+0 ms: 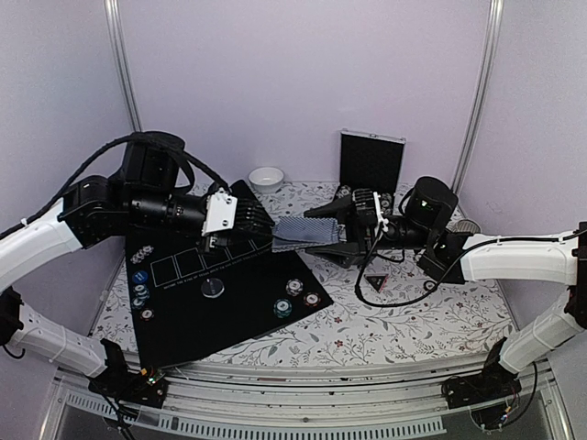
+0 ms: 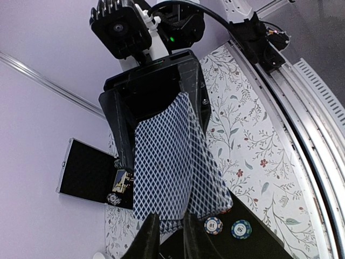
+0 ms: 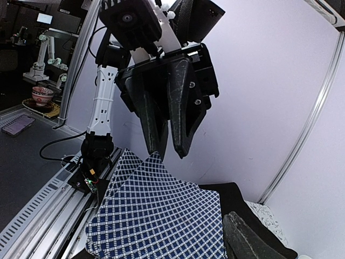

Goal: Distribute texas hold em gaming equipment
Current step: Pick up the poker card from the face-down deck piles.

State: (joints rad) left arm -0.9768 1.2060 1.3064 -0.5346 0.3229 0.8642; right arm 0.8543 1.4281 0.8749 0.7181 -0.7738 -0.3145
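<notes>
Two fanned playing cards (image 1: 307,231) hang above the black mat (image 1: 229,321). The right fingers (image 2: 194,81) clamp them. The left fingers (image 3: 183,102) sit narrow at their corner, and you cannot tell if they pinch. Only the top view shows one grey button (image 1: 213,289) and one triangular marker (image 1: 374,281). The left wrist shows a few chips (image 2: 213,224).

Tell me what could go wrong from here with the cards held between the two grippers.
1. The playing cards are splayed between the right gripper and the left gripper, which seems to pinch only their edge; several may slide out together, or none.
2. They hang in the air by the edge of the black mat; a slip could scatter them onto the poker chips.
</notes>
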